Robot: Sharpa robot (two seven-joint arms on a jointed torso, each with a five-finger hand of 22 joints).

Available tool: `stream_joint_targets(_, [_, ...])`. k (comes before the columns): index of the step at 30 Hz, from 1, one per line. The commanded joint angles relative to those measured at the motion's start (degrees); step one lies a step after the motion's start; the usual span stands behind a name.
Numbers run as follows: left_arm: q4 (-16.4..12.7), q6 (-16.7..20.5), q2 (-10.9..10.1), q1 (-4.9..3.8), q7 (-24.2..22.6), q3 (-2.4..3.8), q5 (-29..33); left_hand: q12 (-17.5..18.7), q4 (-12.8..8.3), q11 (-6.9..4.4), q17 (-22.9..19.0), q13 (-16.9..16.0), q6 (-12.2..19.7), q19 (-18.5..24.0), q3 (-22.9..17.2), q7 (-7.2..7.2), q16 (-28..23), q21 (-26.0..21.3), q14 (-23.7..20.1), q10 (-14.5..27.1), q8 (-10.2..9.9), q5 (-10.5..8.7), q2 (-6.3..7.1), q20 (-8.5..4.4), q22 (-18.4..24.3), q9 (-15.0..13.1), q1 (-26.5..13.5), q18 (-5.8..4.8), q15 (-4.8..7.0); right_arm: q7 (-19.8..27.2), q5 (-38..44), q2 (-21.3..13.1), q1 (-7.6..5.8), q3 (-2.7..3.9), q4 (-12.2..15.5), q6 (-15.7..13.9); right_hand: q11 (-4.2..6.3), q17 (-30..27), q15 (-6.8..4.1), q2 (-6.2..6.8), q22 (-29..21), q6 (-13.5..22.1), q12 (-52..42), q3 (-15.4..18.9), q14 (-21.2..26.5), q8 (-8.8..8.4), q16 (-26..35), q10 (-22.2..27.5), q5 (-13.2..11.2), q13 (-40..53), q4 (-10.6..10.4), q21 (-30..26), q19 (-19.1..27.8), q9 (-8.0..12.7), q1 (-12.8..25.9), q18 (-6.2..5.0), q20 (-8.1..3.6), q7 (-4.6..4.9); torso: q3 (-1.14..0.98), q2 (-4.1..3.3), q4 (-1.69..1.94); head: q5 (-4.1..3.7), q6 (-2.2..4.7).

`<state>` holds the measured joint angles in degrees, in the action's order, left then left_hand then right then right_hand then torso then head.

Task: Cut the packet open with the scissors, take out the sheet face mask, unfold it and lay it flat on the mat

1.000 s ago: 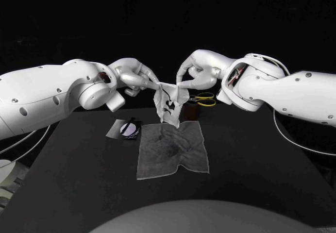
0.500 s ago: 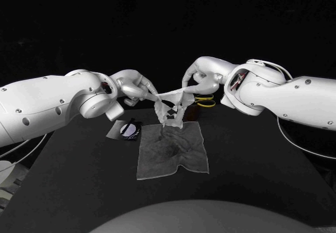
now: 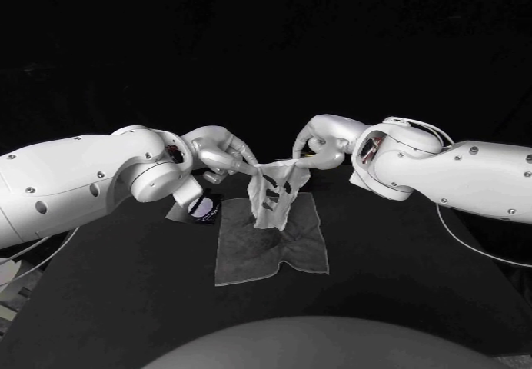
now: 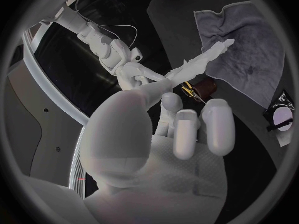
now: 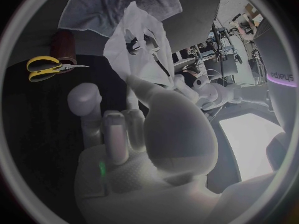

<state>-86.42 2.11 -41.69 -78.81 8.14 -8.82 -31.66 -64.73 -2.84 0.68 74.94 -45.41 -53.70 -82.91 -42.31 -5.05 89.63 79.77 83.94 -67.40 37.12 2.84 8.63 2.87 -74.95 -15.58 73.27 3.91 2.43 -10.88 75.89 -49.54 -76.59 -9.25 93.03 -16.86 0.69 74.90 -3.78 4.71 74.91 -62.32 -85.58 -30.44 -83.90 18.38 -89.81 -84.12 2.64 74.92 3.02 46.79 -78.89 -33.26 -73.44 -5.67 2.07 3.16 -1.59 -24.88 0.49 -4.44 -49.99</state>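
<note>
White sheet face mask [image 3: 271, 194], partly unfolded, hangs above the far end of the grey cloth mat [image 3: 271, 250], its top edge pinched by the left robot hand [image 3: 222, 154] and the right robot hand [image 3: 316, 148]; the dark packet [image 3: 200, 206] lies on the black surface [image 3: 421, 254] just beside the mat. Left wrist view: mask stretched between both robot hands over the mat. Right wrist view: yellow-handled scissors [image 5: 45, 67] lie near the mat. Unfolding looks to be the step in hand; next, the mask needs spreading wider and lowering flat onto the mat.

White screw-dotted arms [image 3: 78, 181], silver robot hands [image 3: 222, 150]
</note>
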Motion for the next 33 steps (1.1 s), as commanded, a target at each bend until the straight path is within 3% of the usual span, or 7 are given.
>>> stream_joint_targets(1, [-0.35, 0.14, -0.07, 0.09, 0.28, 0.04, 1.65, 0.29, -0.03, -0.06, 15.06, -0.04, -0.30, -0.35, -0.22, -0.08, 0.37, -0.02, 6.06, -0.30, 0.17, 0.11, 0.27, 0.03, -5.84, -1.32, -0.13, -0.78, 0.36, -4.32, 3.80, -0.02, 0.48, -0.03, 0.05, -0.15, 0.45, 15.10, -0.44, -0.03, 5.91, -0.26, 0.25, -0.28, -6.10, 0.12, -0.19, -4.39, 0.15, 11.77, 0.01, -0.05, -0.21, -0.06, 0.64, -1.09, 0.00, -0.08, -0.02, -0.09, 0.04, -0.21, -0.01])
stream_joint_targets(9, [-0.30, -0.07, 0.07, 0.20, 1.01, 0.02, 1.89, 0.35, -0.01, -0.06, 15.06, 0.04, -0.28, -0.36, -0.27, -0.09, 0.37, 0.00, 6.06, -0.28, 0.18, 0.11, 0.28, 0.03, -5.86, -1.32, -0.16, -0.79, 0.36, -4.33, 4.36, -0.29, 1.29, -0.09, 0.68, 0.93, 0.49, 15.10, -0.46, 0.21, 5.70, -0.18, 0.88, -0.36, -6.10, 0.10, -0.19, -4.19, 0.15, 11.33, 0.06, -1.01, 0.03, -0.01, 0.75, -1.24, -0.02, -0.12, 0.04, -0.08, 0.06, -0.31, -0.01])
stream_joint_targets(15, [-0.66, 0.35, -0.04, 0.74, 1.54, -0.14, 1.37, 0.35, -0.01, -0.06, 15.06, 0.04, -0.28, -0.36, -0.27, -0.09, 0.37, 0.00, 6.06, -0.28, 0.18, 0.11, 0.28, 0.03, -5.86, -1.32, -0.16, -0.79, 0.36, -4.05, 4.29, -2.15, 1.55, -0.10, 3.50, 1.63, 0.49, 15.10, -0.46, 0.21, 5.74, -0.18, 0.79, -0.37, -6.10, 0.10, -0.19, -4.22, 0.15, 11.39, 0.07, -0.85, -0.02, 0.00, 0.75, -1.22, -0.02, -0.13, 0.01, -0.08, 0.11, -0.28, -0.01])
stream_joint_targets(21, [-2.51, 2.85, -1.16, 2.61, 0.24, -0.51, -0.54, 0.38, 0.02, -0.06, 15.06, 0.05, -0.25, -0.39, -0.31, -0.10, 0.37, 0.04, 6.06, -0.31, 0.19, 0.11, 0.29, 0.02, -5.89, -1.32, -0.21, -0.80, 0.37, -3.96, 4.80, -4.75, 1.72, -0.10, 6.98, 0.95, 0.51, 15.10, -0.47, 0.20, 5.81, -0.20, 0.71, -0.43, -6.10, 0.11, -0.19, -4.25, 0.16, 11.45, 0.07, -0.49, -0.11, 0.00, 0.75, -1.16, -0.02, -0.14, -0.10, -0.01, 0.22, -0.34, -0.01])
stream_joint_targets(27, [-5.07, 5.52, -2.48, 4.44, -2.43, -1.85, -1.36, 0.43, 0.04, -0.05, 15.06, 0.13, -0.25, -0.44, -0.31, -0.10, 0.37, 0.10, 6.06, -0.29, 0.20, 0.10, 0.32, 0.02, -5.95, -1.33, -0.25, -0.82, 0.37, -3.10, 5.03, -7.24, 1.76, -0.10, 10.45, 1.32, 0.52, 15.10, -0.48, 0.20, 5.80, -0.22, 0.77, -0.46, -6.10, 0.13, -0.19, -4.24, 0.16, 11.41, 0.08, -0.52, -0.11, 0.01, 0.76, -1.16, -0.03, -0.15, -0.17, 0.20, 0.25, -0.35, -0.01])
stream_joint_targets(31, [-7.23, 6.28, -3.39, 5.90, -4.83, -2.25, -0.54, 0.43, 0.05, -0.05, 15.06, 0.13, -0.25, -0.45, -0.30, -0.10, 0.37, 0.12, 6.06, -0.30, 0.21, 0.10, 0.34, 0.02, -5.97, -1.33, -0.28, -0.83, 0.37, -2.09, 4.84, -9.24, 1.62, -0.08, 12.78, 3.43, 0.52, 15.10, -0.49, 0.19, 5.82, -0.24, 0.75, -0.50, -6.10, 0.14, -0.19, -4.25, 0.16, 11.43, 0.08, -0.45, -0.13, 0.01, 0.76, -1.15, -0.03, -0.16, -0.31, 0.51, 0.24, -0.42, -0.01])
stream_joint_targets(33, [-8.71, 6.66, -3.83, 6.69, -5.95, -2.46, 0.12, 0.38, 0.06, -0.05, 15.06, 0.03, -0.25, -0.47, -0.30, -0.10, 0.37, 0.15, 6.06, -0.37, 0.22, 0.10, 0.36, 0.02, -6.00, -1.34, -0.30, -0.83, 0.37, -1.41, 4.48, -10.50, 1.37, -0.07, 14.21, 5.36, 0.53, 15.10, -0.49, 0.18, 5.85, -0.25, 0.72, -0.52, -6.10, 0.15, -0.19, -4.26, 0.15, 11.45, 0.08, -0.28, -0.17, 0.01, 0.76, -1.13, -0.03, -0.16, -0.28, 0.61, 0.26, -0.38, -0.01])
